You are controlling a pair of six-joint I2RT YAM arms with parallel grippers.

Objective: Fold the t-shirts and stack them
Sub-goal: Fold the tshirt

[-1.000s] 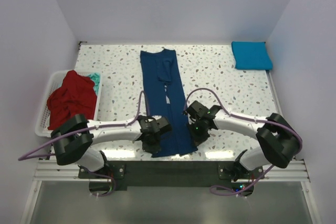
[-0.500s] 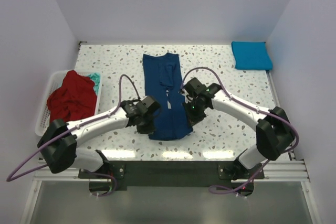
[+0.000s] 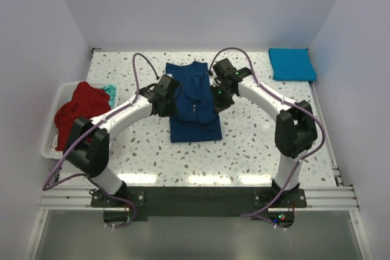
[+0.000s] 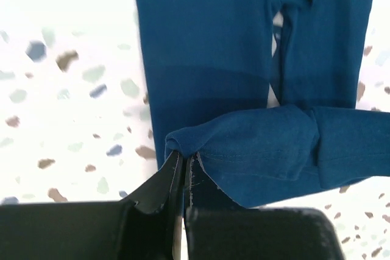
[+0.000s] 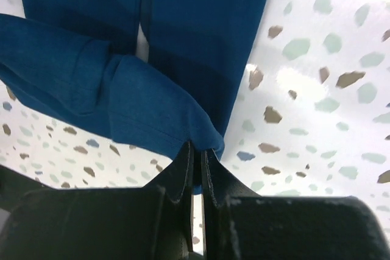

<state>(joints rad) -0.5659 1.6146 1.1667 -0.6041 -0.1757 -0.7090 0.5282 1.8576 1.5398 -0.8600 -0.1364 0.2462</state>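
Note:
A navy blue t-shirt (image 3: 194, 114), folded into a long strip, lies on the speckled table in the top view. My left gripper (image 3: 168, 98) is shut on its hem's left corner (image 4: 183, 144). My right gripper (image 3: 218, 97) is shut on the hem's right corner (image 5: 204, 141). Both hold the hem lifted over the middle of the strip, doubling it toward the collar end. A folded turquoise-blue t-shirt (image 3: 292, 64) lies at the far right corner. A red t-shirt (image 3: 84, 114) is heaped in the basket over a teal one (image 3: 110, 91).
A white slatted basket (image 3: 53, 127) stands at the table's left edge. The speckled table top (image 3: 262, 132) runs to grey walls at the back and sides.
Both grippers have carried the shirt's near hem from the front edge up toward the back, and the visible strip has grown shorter as it doubles over.

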